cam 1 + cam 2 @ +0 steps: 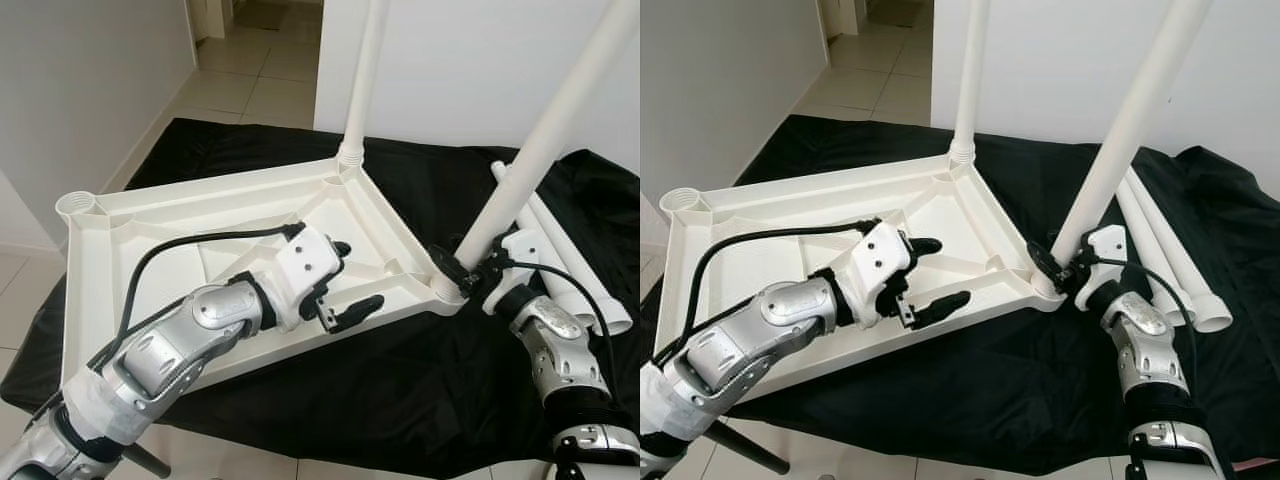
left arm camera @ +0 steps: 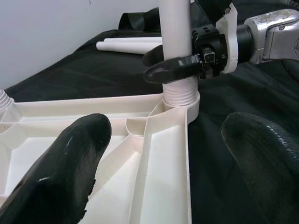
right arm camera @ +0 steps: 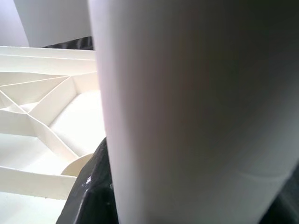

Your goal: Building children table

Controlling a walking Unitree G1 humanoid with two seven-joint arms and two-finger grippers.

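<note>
I have the upturned white plastic ribbed tabletop [image 1: 130, 250] on black cloth [image 1: 400, 400]. My right hand [image 1: 470, 277] pinches white leg [image 1: 540, 150] at its corner socket; left hand [image 1: 345, 285] hovers spread. 2 legs up, 2 loose tubes [image 1: 575, 280] left.

The white plastic tabletop [image 1: 180, 215] lies upside down on a black cloth, its ribbed underside facing up. Two white legs stand in its corner sockets: the far leg [image 1: 362, 80] upright, the near leg [image 1: 545, 140] tilted, its base at the corner socket. Another corner socket [image 1: 77, 205] is open. Two spare legs [image 1: 1170, 262] lie side by side on the cloth, just beside the tabletop.
</note>
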